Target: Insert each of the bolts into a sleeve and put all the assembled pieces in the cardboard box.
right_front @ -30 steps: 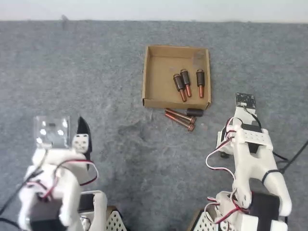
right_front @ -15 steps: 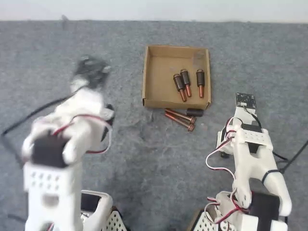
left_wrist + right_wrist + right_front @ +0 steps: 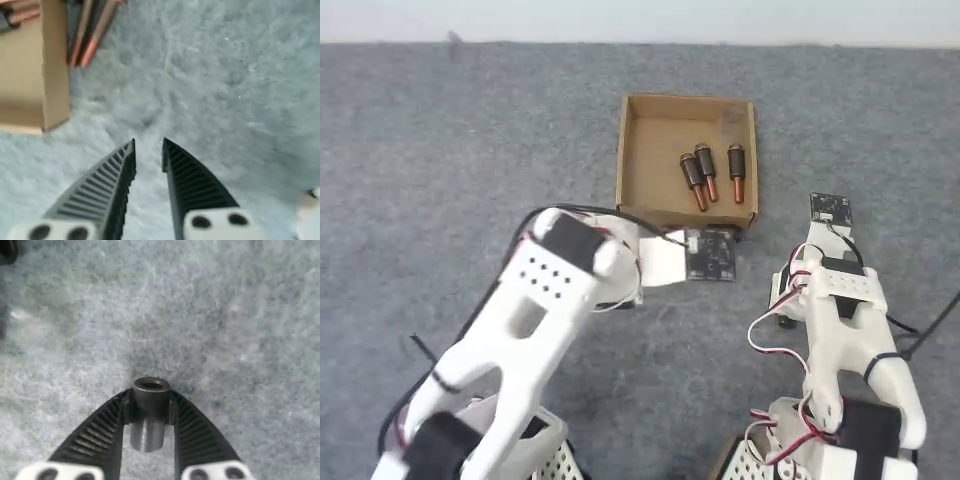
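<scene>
- Swung out from the near left corner, the left arm now reaches across the bench to just in front of the cardboard box.
- Left jaws stand slightly apart, holding nothing, above bare bench near a box corner.
- Two loose bolts lie beside the box wall.
- Right jaws are clamped on a dark sleeve.
- Three assembled pieces lie inside the box.

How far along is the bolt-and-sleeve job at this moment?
Done: three assembled pieces lie in the cardboard box. In hand: the right arm's jaws are shut on an empty sleeve. Left: two bare bolts lie on the carpet beside the box; the left arm's jaws, open and empty, are near them. Both need sleeving and boxing.
</scene>
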Tool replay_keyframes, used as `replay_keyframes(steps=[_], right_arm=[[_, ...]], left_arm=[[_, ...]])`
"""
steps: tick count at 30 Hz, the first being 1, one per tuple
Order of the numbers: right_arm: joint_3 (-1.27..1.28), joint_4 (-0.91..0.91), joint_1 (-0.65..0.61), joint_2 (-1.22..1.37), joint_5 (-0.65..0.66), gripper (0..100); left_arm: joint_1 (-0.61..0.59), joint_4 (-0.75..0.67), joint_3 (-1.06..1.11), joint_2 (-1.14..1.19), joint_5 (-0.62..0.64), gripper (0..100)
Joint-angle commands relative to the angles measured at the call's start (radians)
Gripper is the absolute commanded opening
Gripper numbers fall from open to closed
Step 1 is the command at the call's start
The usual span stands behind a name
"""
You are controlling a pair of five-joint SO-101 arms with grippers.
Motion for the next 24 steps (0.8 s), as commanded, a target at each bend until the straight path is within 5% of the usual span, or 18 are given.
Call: replay_keyframes(steps=[1, 8, 24], right_arm=[[-0.049, -0.016, 0.013, -0.002, -0.008, 0.6], [-0.051, -0.062, 0.073, -0.002, -0.008, 0.6], [-0.061, -0.114, 0.191, -0.001, -0.011, 0.6]], left_arm=[[0.014, -0.129, 0.001, 0.06, -0.08, 8], [0.014, -0.269, -0.048, 0.27, -0.1, 8], [0.08, -0.207, -0.552, 0.792, -0.106, 8]])
